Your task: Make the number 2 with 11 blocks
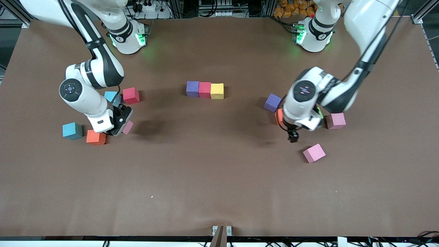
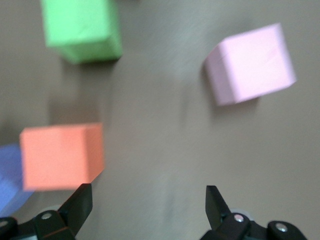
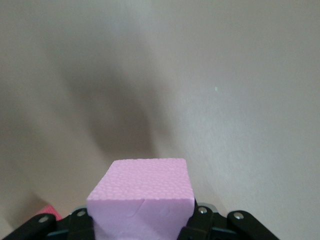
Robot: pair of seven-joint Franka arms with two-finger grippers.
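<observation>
Brown matte counter (image 1: 219, 178), robot bases along its top edge. Progress is early — only three small foam cubes sit touching in a row mid-counter: purple cube (image 1: 192, 89), red cube (image 1: 204, 90), yellow cube (image 1: 217, 91). That looks like one bar of the digit 2; eight cubes left to place, by my count.

Right end effector (image 1: 120, 124), low over the counter toward the right arm's end, is clamped on a pale pink foam cube (image 3: 141, 200). Loose cubes near it: a red one (image 1: 131, 95), a teal one (image 1: 72, 130), an orange one (image 1: 95, 137).

Left end effector (image 1: 293, 136) hovers toward the left arm's end with fingers spread wide, holding nothing. Below it lie an orange foam cube (image 2: 61, 156), a green one (image 2: 81, 29) and a pink one (image 2: 249, 64) — plus a loose violet cube (image 1: 273, 102).

Cubes look same-sized, matte, sharp-edged, light.
</observation>
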